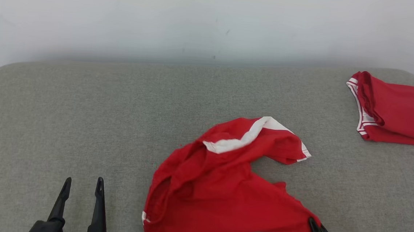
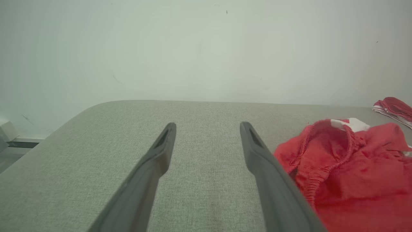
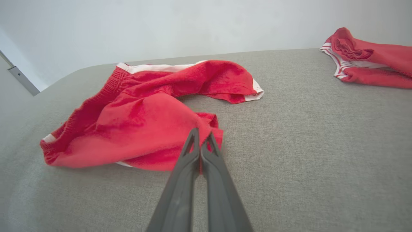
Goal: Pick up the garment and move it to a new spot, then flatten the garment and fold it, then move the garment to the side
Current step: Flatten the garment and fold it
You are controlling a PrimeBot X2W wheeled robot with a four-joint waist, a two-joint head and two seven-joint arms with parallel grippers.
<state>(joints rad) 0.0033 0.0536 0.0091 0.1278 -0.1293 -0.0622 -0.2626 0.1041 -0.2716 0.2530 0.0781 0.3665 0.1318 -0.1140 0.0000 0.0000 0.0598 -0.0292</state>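
Observation:
A crumpled red garment (image 1: 220, 189) with a white band lies in the middle of the grey padded table (image 1: 82, 122). My right gripper (image 1: 311, 222) is shut on the garment's near right corner; the right wrist view shows the fingers pinching the red cloth (image 3: 145, 129) at the gripper (image 3: 202, 137). My left gripper (image 1: 82, 184) stands open at the lower left, a little left of the garment, holding nothing. In the left wrist view the open gripper (image 2: 207, 129) hovers over bare table with the garment (image 2: 347, 170) to its right.
A second red garment (image 1: 398, 109), folded, lies at the table's far right edge, also seen as a red bundle (image 3: 370, 61) in the right wrist view. A pale wall (image 1: 213, 22) rises behind the table. The table's left half is bare grey cloth.

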